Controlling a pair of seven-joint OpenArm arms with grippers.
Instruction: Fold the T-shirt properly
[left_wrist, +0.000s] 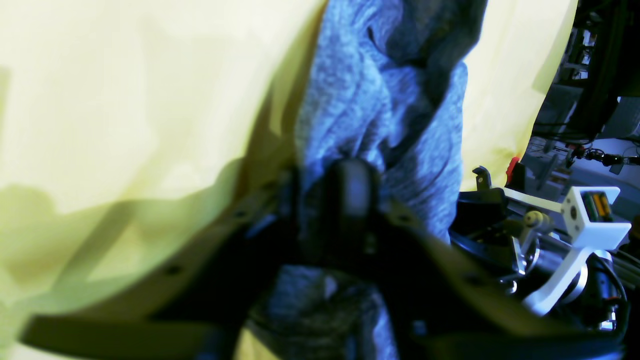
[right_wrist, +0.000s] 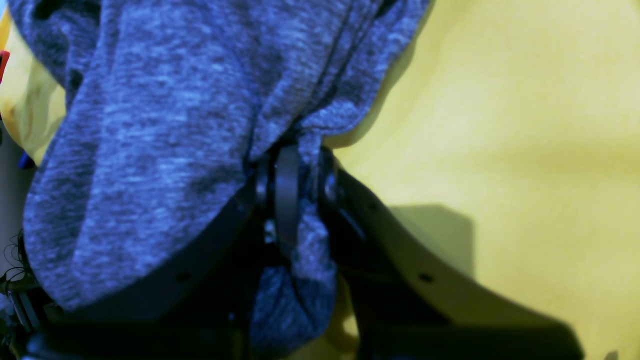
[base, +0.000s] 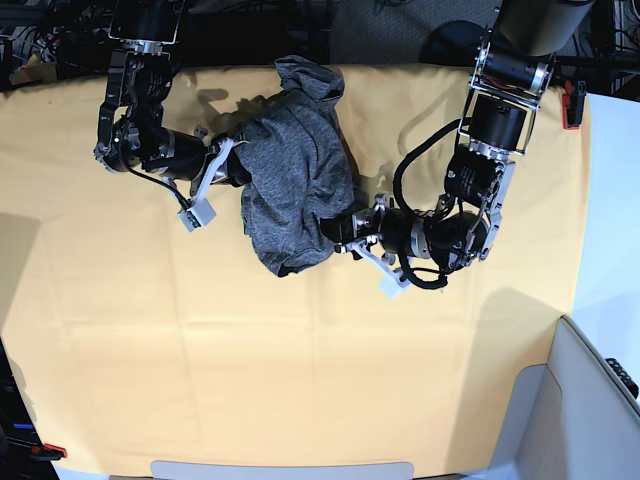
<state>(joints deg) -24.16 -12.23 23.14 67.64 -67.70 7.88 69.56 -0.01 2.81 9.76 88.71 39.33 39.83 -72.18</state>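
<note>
One T-shirt (base: 295, 185), bunched; one yellow sheet (base: 300, 370) beneath; two arms, one gripper each: left gripper (base: 345, 232), right gripper (base: 237, 165); two red clamps, one at far edge (base: 572, 105), one at near corner (base: 52, 452).

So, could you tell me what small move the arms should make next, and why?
Probably draw the two grippers apart. The T-shirt is bunched in a heap between them; the right gripper pinches a fold, the left gripper sits at the other edge.

Wide yellow-orange cloth sheet (base: 300, 380) spread flat over the table, faintly creased. Small red clamp (base: 571, 105) clipped at its far right edge.
</note>
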